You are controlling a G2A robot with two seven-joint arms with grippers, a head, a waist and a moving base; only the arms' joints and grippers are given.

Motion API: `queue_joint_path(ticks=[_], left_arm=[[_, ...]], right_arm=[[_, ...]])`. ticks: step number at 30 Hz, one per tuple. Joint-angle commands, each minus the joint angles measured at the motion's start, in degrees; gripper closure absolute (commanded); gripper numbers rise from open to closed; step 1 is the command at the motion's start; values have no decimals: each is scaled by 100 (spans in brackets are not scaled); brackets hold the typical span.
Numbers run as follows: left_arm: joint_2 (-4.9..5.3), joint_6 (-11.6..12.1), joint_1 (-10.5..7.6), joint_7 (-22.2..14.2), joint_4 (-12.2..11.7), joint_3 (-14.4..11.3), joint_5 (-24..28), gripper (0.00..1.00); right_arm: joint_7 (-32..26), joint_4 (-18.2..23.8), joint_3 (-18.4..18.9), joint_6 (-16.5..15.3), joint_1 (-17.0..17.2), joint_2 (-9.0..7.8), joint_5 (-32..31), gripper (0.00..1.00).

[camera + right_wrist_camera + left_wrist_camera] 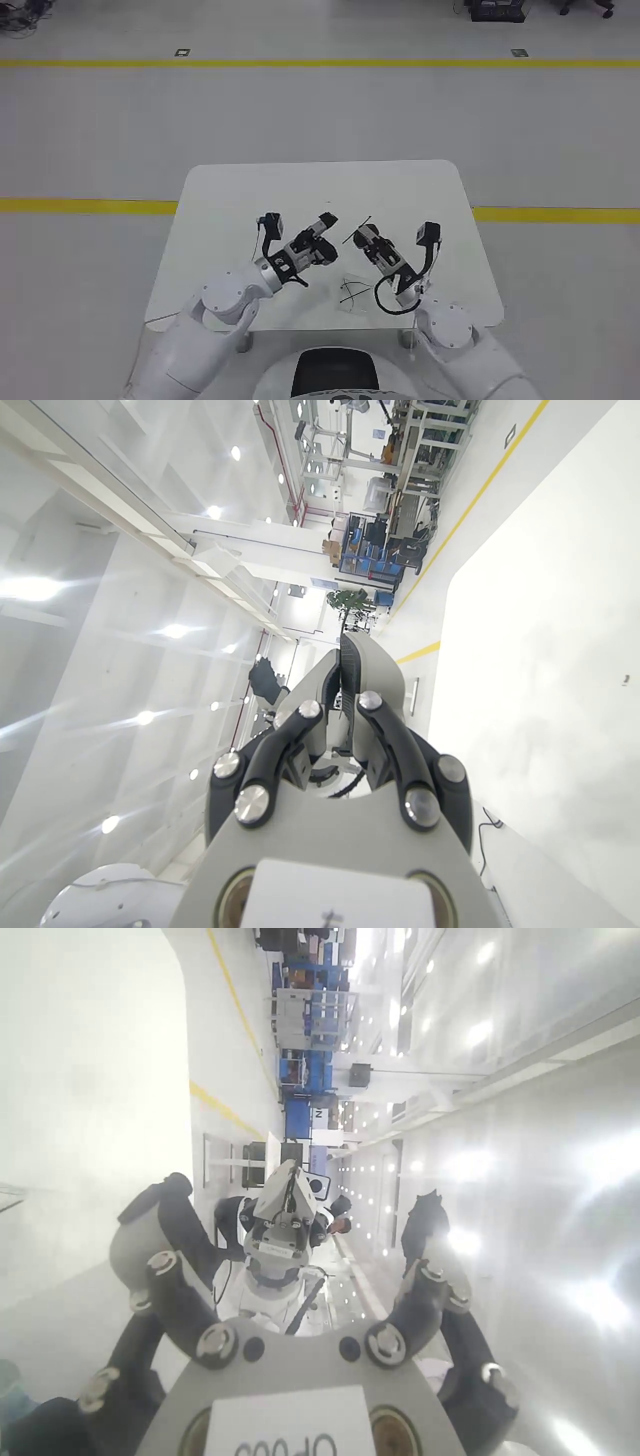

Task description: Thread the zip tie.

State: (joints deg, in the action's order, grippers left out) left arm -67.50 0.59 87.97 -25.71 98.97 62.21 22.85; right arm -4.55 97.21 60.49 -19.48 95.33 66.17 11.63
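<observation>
Your zip tie [357, 229] is a thin, stiff black strip pinched in the right gripper [342, 645]. In the top view it crosses the fingertips at a slant, with a short length sticking out on each side, held up above the middle of the table. You cannot make out its head or its teeth.

That claw is clamped narrow on the strip. Its two pale grey finger shells are pressed together, a ribbed dark pad shows along the seam, and black link bars with round silver bolts lie behind.

The left gripper [326, 232] faces it from just beside, apart from the strip. Its claw is spread wide and holds nothing. Its wrist view shows dark curved fingers [172, 1208], one with a smooth grey back, standing to either side of the other claw.

Nearer the robot, a few loose black ties [352, 292] lie curled on what looks like a clear bag. The table [420, 190] is matt white with rounded corners, and a yellow line [80, 206] runs across the pale floor.
</observation>
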Motion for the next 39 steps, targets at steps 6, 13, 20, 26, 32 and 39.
queue_joint_path(ticks=[6, 13, 20, 26, 32, 39], left_arm=[[-21, 262, -56, 229, 12, -64, -32, 0], [-21, 262, -56, 229, 12, -64, -32, 0], [34, 172, -56, -148, 81, -64, -279, 0], [78, 326, -17, -446, 149, 57, -270, 0], [75, 310, -21, -387, 138, 47, -272, 0], [74, 217, -104, -491, 24, 16, 73, 0]], right_arm=[[96, -35, -13, 0, -14, 100, -108, 100], [96, -35, -13, 0, -14, 100, -108, 100], [141, -237, -80, 0, -121, 162, -77, 100], [124, -251, -87, 0, -142, 173, -94, 100], [150, -253, -98, 32, -158, 187, -171, 100], [168, -274, -124, 0, -161, 235, -233, 100]])
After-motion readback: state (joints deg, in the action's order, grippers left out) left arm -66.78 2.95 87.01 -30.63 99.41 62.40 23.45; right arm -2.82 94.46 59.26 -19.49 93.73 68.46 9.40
